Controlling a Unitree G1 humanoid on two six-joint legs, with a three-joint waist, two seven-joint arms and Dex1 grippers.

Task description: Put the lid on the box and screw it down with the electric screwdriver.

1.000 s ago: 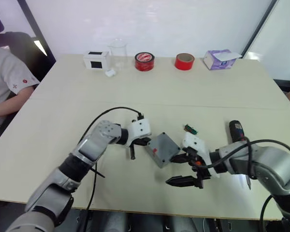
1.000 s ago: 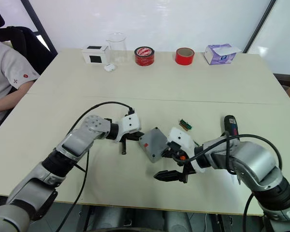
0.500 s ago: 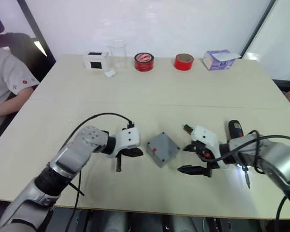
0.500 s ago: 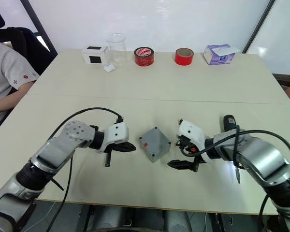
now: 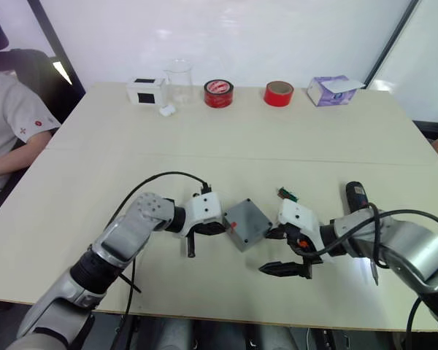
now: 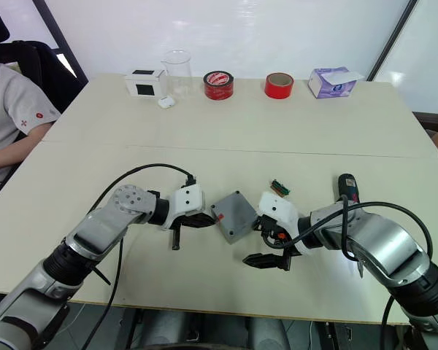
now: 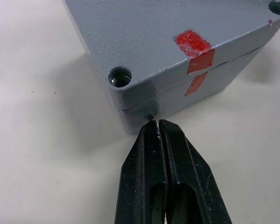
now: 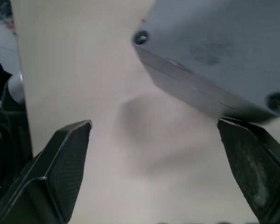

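Observation:
The grey lid [image 7: 177, 28] sits on the grey box [image 7: 219, 86]; red tape crosses their seam. The closed box [image 5: 247, 224] rests on the table's near middle. My left gripper [image 5: 222, 228] is shut, and in the left wrist view its tips [image 7: 157, 124] touch the box's left corner at the seam. My right gripper [image 5: 276, 252] stands open just right of the box with nothing between its fingers [image 8: 65, 154], one finger close to the box's right corner. The electric screwdriver [image 5: 357, 195], black with a red label, lies on the table further right, partly behind my right arm.
A small green strip [image 5: 287, 194] lies beyond my right gripper. Along the far edge stand a white box with a black square [image 5: 146, 91], a glass beaker [image 5: 179, 79], two red tape rolls [image 5: 218, 92], [image 5: 278, 92] and a purple tissue box [image 5: 332, 90]. A person [image 5: 7, 124] sits at the left.
Both grippers drew back from the box, then returned: the left one moved right to the box's corner, the right one moved left beside it. The box stayed in place.

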